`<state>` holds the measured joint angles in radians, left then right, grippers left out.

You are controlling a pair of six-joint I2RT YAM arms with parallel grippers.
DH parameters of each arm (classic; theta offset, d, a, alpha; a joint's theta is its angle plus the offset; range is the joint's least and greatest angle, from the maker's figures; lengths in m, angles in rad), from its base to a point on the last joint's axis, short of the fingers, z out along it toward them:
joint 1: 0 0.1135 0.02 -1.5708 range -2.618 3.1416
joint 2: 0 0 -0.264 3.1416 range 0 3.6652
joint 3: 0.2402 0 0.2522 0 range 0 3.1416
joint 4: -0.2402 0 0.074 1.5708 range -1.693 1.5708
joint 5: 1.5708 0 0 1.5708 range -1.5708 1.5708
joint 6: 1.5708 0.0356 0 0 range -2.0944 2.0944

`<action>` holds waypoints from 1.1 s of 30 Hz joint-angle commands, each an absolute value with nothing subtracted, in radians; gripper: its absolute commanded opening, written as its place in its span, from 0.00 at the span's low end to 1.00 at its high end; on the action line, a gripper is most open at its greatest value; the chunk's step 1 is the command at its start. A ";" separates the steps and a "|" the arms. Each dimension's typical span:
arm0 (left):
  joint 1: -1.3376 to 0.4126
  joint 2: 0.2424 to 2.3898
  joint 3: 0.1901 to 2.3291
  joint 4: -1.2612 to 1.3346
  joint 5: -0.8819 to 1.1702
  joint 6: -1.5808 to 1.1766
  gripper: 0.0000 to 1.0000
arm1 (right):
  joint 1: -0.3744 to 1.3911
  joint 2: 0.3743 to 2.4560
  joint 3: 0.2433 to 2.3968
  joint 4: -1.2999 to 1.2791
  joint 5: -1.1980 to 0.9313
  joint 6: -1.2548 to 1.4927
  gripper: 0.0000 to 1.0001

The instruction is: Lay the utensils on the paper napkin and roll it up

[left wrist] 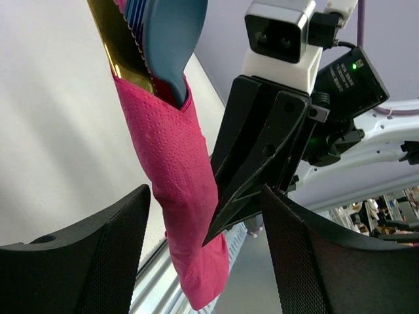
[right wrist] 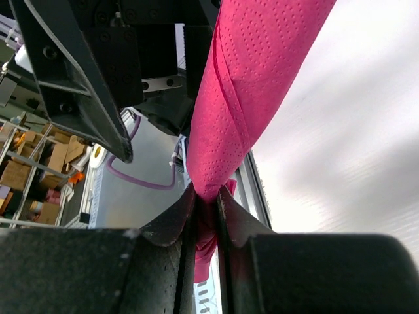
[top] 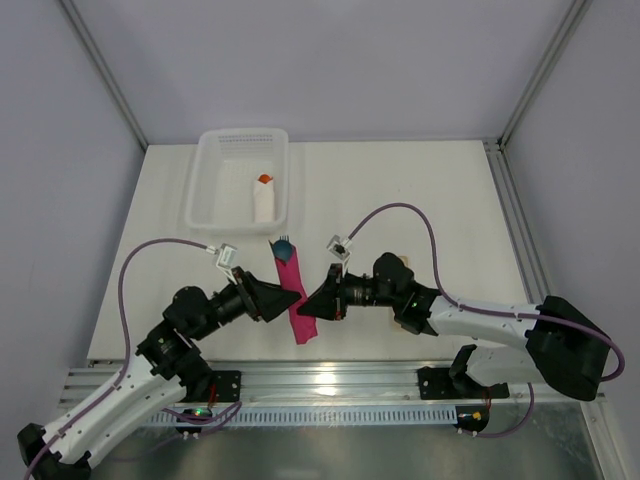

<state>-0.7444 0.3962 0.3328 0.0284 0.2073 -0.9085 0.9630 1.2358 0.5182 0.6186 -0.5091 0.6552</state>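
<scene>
The magenta paper napkin (top: pixel 290 274) is rolled into a tube near the table's front edge. The utensils stick out of its far end (top: pixel 283 245). In the left wrist view the blue spoon (left wrist: pixel 171 39), the yellow knife (left wrist: pixel 121 46) and a bit of the blue fork (left wrist: pixel 134 10) show above the roll (left wrist: pixel 177 170). My left gripper (top: pixel 296 297) is open, with its fingers either side of the roll (left wrist: pixel 206 196). My right gripper (top: pixel 302 310) is shut on the roll's near end (right wrist: pixel 205 196), and the napkin (right wrist: pixel 255 98) rises from its jaws.
A white basket (top: pixel 205 190) at the back left holds a white roll with an orange tip (top: pixel 264 200). The metal rail (top: pixel 330 375) runs along the table's front edge just below the roll. Both grippers meet tip to tip at the roll.
</scene>
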 commanded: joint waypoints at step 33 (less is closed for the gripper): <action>-0.744 0.454 0.204 0.368 0.353 -1.066 0.57 | 0.973 1.207 0.592 0.712 -0.606 0.627 0.04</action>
